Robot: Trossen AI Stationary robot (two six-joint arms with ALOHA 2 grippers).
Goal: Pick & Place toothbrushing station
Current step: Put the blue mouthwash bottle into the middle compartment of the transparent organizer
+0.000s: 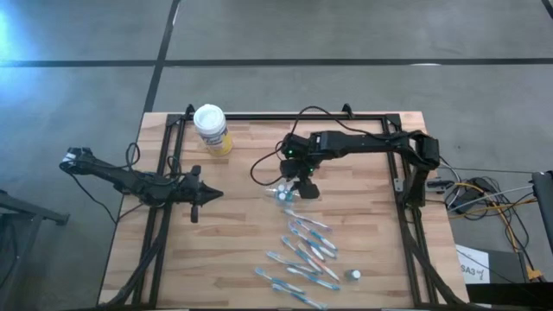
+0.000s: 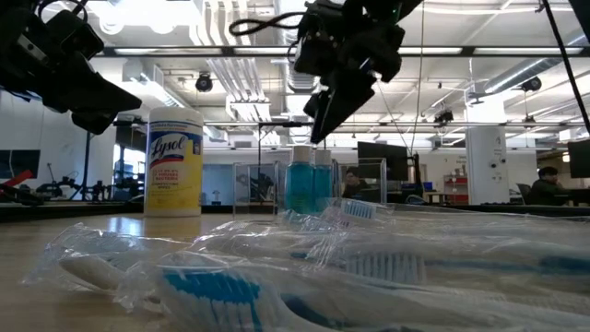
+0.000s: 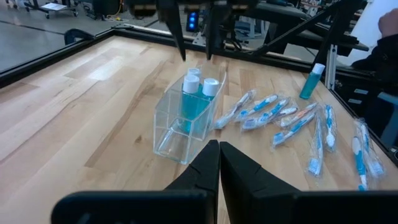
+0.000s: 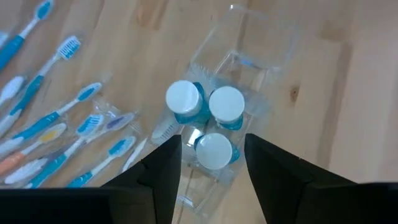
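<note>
A clear plastic box (image 3: 180,134) stands on its base near the table's middle. It holds three upright blue bottles with round white caps (image 4: 214,149). My right gripper (image 4: 213,168) hangs open just above them, pointing steeply down, one finger on either side of the nearest cap and touching nothing. In the low view its fingertips (image 2: 318,134) are clear above the bottles (image 2: 304,184). Several wrapped blue-and-white toothbrushes (image 1: 307,250) lie flat between the box and the near edge. My left gripper (image 1: 207,194) waits shut over the table's left part.
A yellow canister with a white lid (image 1: 212,130) stands at the far left of the table. One more small blue bottle (image 1: 354,275) stands apart near the front right. A black frame (image 1: 285,115) borders the table. Bare wood lies between my left gripper and the box.
</note>
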